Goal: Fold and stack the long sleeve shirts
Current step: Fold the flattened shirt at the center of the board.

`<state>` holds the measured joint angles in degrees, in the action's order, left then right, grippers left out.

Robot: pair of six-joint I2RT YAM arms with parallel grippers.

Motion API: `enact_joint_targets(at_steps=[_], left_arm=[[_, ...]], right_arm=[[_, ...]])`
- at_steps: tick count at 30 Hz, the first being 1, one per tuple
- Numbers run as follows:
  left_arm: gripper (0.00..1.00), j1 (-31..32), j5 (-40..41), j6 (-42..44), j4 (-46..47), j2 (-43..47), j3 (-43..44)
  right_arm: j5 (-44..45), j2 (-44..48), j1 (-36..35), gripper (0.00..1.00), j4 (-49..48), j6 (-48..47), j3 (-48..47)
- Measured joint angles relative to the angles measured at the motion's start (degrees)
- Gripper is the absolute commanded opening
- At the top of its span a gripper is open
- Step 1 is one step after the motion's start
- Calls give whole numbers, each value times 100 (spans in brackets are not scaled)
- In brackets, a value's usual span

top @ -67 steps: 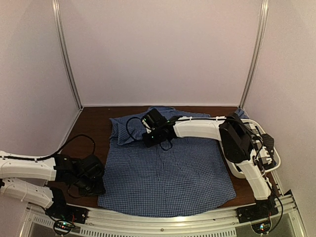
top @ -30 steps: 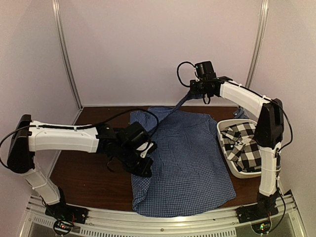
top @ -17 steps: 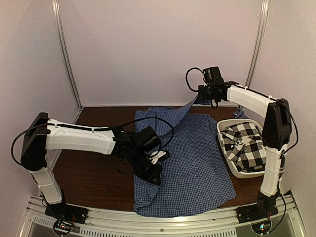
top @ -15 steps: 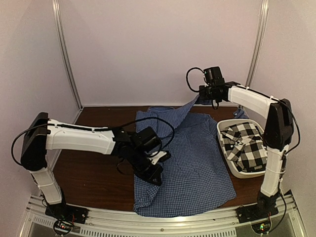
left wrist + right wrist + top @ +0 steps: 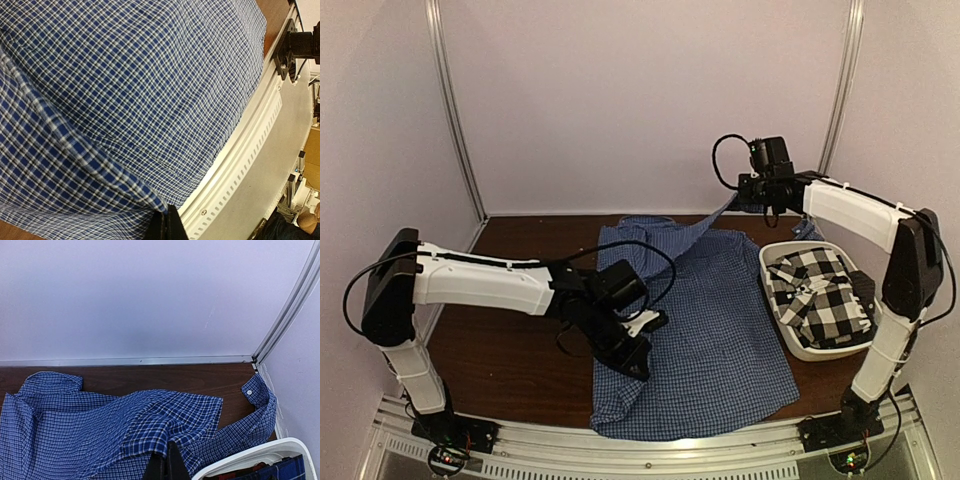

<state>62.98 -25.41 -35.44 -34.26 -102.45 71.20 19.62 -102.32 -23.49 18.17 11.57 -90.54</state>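
Shirts number two: blue shirt [image 5: 720,320] on table [image 5: 500,340], checked shirt [image 5: 815,290] in tub [image 5: 798,347].

Closed fingers [image 5: 167,227] pinch a fold of the blue checked shirt [image 5: 125,85] — white perforated rail [image 5: 250,150] just beside.

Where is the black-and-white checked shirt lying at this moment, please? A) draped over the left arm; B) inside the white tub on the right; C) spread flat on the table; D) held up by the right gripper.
B: the black-and-white checked shirt sits bundled inside the white tub, and the only shirt spread over the table is the blue shirt.
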Motion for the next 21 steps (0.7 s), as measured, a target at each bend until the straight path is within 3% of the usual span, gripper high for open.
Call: enact_joint_targets(at_steps=[12, 19, 21], left_arm=[[2, 68, -179, 20, 127, -107, -28], [47, 98, -369, 96, 264, -120, -66], [51, 111, -435, 116, 310, -120, -81]], right_arm=[[238, 299, -66, 0, -7, 61, 374], [297, 398, -151, 1, -7, 61, 428], [302, 407, -177, 1, -7, 59, 437]])
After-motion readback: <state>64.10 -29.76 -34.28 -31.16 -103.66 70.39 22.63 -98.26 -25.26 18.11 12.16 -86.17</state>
